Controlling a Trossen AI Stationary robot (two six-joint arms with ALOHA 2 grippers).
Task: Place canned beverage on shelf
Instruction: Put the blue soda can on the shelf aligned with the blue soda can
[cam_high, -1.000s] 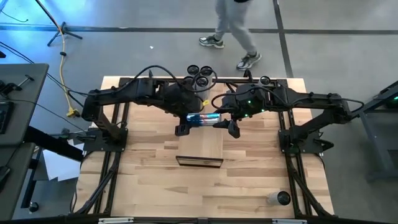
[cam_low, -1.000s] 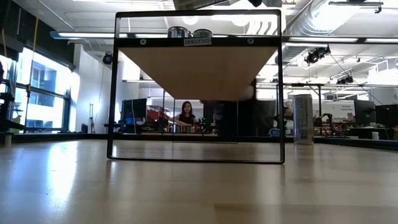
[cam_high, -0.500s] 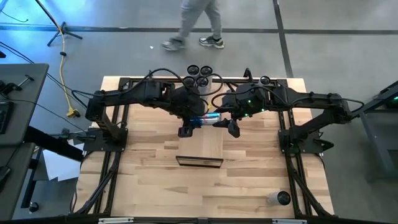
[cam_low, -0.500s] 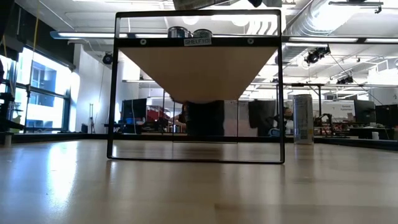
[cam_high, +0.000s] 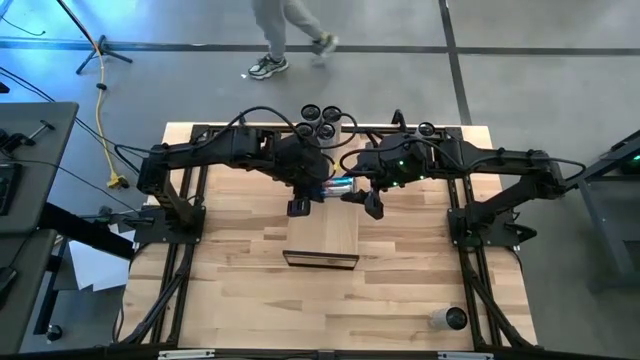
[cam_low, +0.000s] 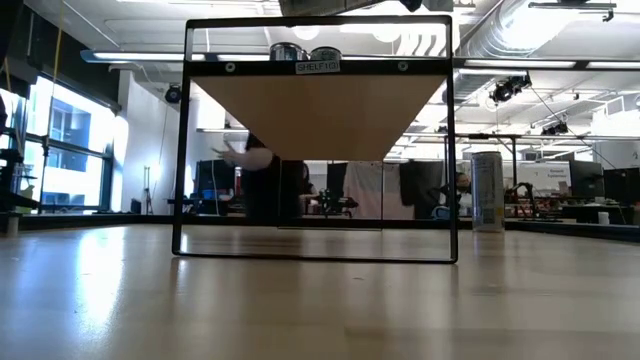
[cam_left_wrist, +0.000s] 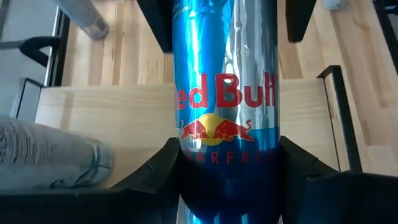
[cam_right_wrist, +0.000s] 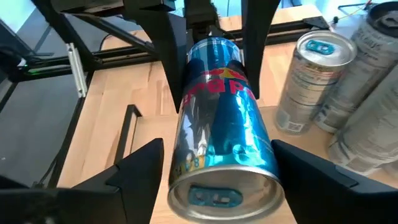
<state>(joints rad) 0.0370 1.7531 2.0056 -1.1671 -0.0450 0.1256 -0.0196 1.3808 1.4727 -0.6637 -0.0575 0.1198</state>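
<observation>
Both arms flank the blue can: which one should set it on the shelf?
Left: left fingers clamp the blue aluminium Red Bull can above the pale wooden shelf; right fingers stand clear.

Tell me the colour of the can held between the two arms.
Blue and silver with red lettering; the can shows best in the left wrist view.

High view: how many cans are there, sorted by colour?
Blue can, in the air over the shelf: 1
Silver cans, grouped at the far end: 4
Pale can, alone at the near right: 1
Silver can, alone at the far right: 1
Total: 7
</observation>
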